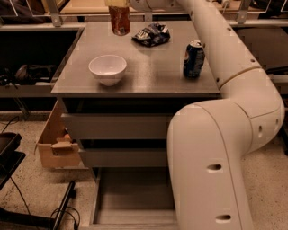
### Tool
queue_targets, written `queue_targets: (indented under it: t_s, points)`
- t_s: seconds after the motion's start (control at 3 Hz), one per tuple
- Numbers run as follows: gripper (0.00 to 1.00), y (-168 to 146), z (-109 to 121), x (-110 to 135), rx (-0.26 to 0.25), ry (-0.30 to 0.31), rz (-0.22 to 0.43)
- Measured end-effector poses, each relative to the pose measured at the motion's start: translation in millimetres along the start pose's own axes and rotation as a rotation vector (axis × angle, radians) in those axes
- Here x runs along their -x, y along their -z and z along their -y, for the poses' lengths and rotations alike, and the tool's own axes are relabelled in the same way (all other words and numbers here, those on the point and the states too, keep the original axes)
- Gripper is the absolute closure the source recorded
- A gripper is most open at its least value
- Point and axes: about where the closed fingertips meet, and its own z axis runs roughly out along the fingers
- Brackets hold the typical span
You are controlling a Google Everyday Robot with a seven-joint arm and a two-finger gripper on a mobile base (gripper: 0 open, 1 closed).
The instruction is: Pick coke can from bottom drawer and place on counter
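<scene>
Gripper, upper left of frame, clamps coke can near its top, over counter. Can judged light, thin-walled, slick; hold sidewalls gently.

Two cans on show: the coke can at upper centre, right beneath the one gripper at the top edge, and a blue can right of centre. One white bowl, one crumpled bag, one counter. Three drawers: top drawer, middle drawer, bottom drawer. One cardboard box lower left, one white arm at right.
</scene>
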Motion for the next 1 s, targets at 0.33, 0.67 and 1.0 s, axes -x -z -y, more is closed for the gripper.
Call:
queue_targets:
  t_s: [0.33, 0.67, 1.0]
  points:
    - [1.0, -29.5, 25.0, -15.6, -0.053, -0.05, -0.009]
    - [1.0, -57.4, 34.4, -32.5, -0.054, -0.081, -0.017]
    - [1.0, -88.0, 27.3, -46.0, -0.046, -0.064, -0.045]
